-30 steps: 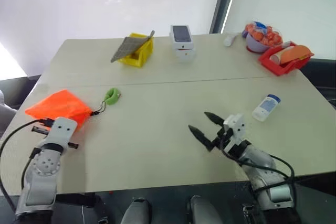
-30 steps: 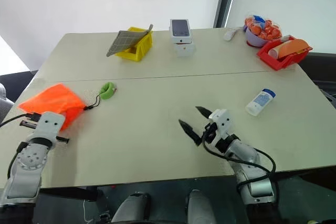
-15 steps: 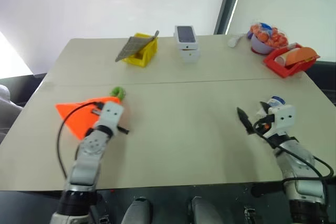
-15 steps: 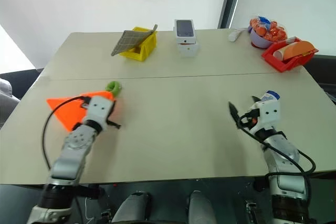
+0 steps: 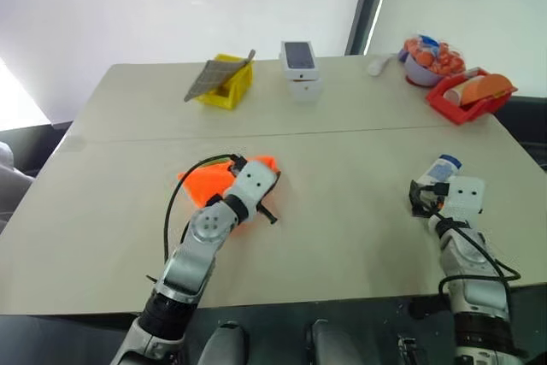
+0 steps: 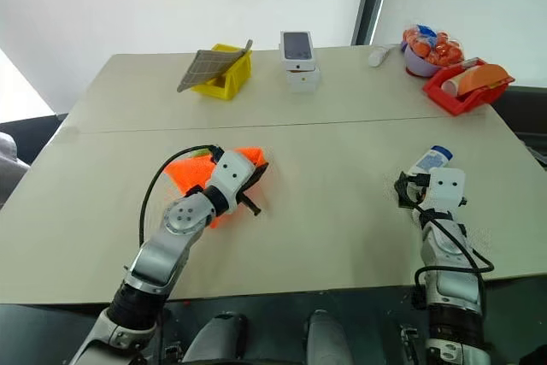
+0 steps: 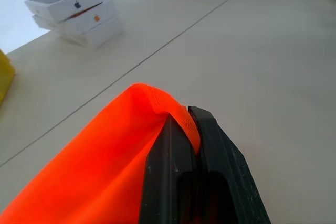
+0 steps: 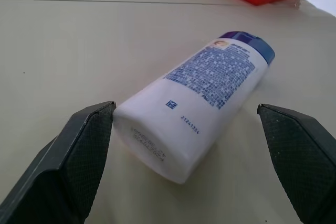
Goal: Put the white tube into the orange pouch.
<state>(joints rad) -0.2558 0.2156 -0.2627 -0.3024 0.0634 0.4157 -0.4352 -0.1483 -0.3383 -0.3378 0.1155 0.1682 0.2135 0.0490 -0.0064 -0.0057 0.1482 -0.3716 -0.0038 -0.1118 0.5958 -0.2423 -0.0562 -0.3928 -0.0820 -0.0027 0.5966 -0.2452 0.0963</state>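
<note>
Your left gripper (image 7: 181, 124) pinches the orange pouch (image 5: 214, 184); your right gripper (image 8: 186, 129) stands wide at the white tube (image 8: 194, 98).

Head views: you see the pouch lifted near the table's (image 5: 342, 185) middle, the tube lying by the right edge just ahead of the right gripper. Left wrist view: your fingers are closed on a fold of the pouch's fabric. Right wrist view: the tube lies flat between your spread fingers, its base nearest you, one finger just beside it.

Orange pouch (image 5: 209, 183), white/blue tube (image 8: 197, 100)
</note>
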